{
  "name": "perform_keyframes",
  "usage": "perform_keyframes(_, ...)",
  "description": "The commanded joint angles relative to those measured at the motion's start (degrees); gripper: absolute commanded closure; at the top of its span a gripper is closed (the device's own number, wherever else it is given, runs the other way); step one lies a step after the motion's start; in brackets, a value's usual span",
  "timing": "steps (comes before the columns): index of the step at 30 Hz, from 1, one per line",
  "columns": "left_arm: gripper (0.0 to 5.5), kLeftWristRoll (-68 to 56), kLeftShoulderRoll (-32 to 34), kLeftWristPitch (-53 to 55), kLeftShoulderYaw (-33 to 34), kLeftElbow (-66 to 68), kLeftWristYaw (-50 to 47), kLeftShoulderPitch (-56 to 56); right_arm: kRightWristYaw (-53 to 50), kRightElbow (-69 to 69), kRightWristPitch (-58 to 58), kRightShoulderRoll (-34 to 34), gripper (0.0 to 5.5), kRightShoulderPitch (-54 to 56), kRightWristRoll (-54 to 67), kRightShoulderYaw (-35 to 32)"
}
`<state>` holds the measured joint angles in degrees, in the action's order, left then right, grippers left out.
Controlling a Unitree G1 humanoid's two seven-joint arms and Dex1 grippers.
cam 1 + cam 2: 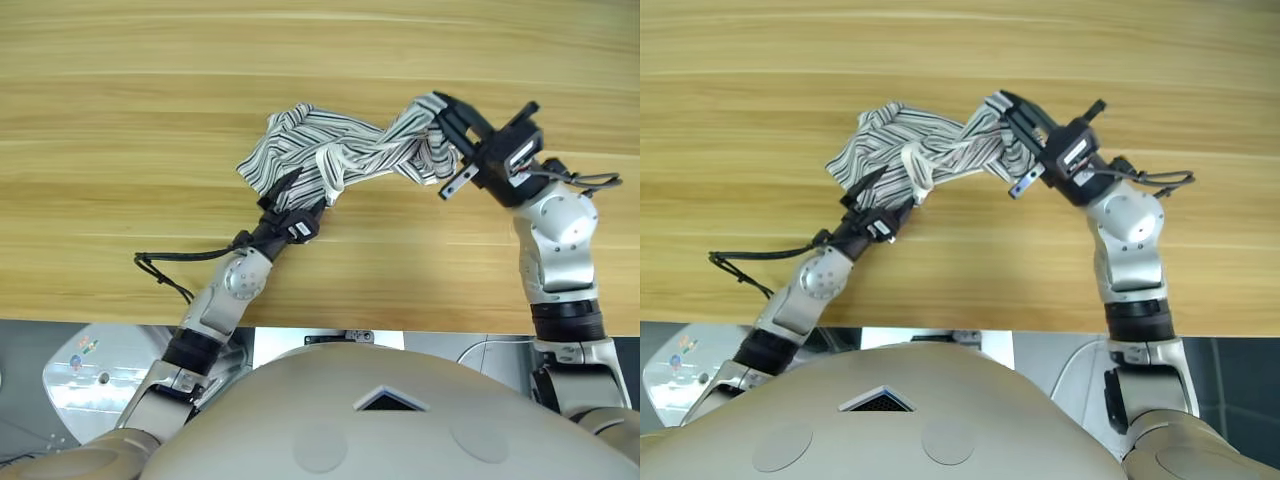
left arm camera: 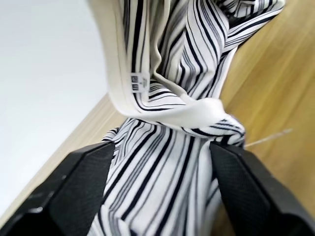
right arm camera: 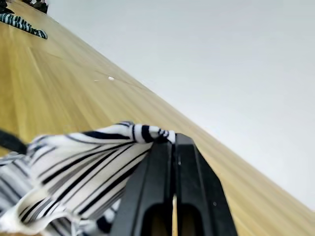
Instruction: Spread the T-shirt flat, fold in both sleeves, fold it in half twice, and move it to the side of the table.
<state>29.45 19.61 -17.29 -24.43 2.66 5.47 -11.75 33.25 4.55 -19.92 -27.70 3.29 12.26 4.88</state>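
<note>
The black-and-white striped T-shirt (image 1: 330, 150) lies bunched up in the middle of the wooden table (image 1: 120, 130). My right gripper (image 1: 441, 106) is at its right end, shut on a fold of the cloth and holding that end a little above the table; the right wrist view shows the fingers (image 3: 170, 147) pressed together on the striped edge (image 3: 98, 152). My left gripper (image 1: 297, 193) is at the near edge of the heap. It is open, its two fingers (image 2: 83, 182) standing on either side of a hanging fold with the white collar band (image 2: 162, 105).
The table's front edge (image 1: 400, 327) runs just below both arms. A black cable (image 1: 160, 262) loops out from the left arm. Bare wood stretches to the left, right and far side. Another dark striped cloth (image 3: 22, 23) lies far off on the table.
</note>
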Motion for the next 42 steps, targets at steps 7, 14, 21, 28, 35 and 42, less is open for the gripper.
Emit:
perform_keyframes(7, 1.91, -6.58, 0.56, -3.01, -5.85, -0.90, 8.47, -6.46, -2.49, -1.54, 5.01, 3.46, 5.45, 8.51, -4.08, 0.08)
perform_keyframes(14, 1.91, -0.96, -3.63, 3.67, -1.81, 5.80, -1.36, -1.16, -3.42, -2.08, 8.73, 4.65, 5.45, 12.09, -0.86, -3.89)
perform_keyframes(21, 1.91, 2.93, -7.24, 5.66, -2.15, 9.51, -9.19, -0.35, -4.01, -1.73, 12.67, 4.66, 5.45, 16.99, 0.21, -5.90)
perform_keyframes(28, 1.91, 5.79, -8.90, 5.19, -6.83, 10.38, -9.83, -1.96, -3.76, -2.48, 14.43, 4.06, 5.45, 21.48, -1.22, -5.98)
perform_keyframes(35, 1.91, 9.40, -11.58, 7.20, -7.46, 15.25, -16.02, 0.28, -3.01, -2.94, 15.28, 3.21, 5.45, 25.35, -1.66, -6.22)
perform_keyframes(42, 1.91, 11.51, -13.19, 9.94, -3.80, 17.90, -26.85, 1.83, -2.64, -3.86, 14.76, 2.36, 5.45, 25.32, -2.15, -7.48)
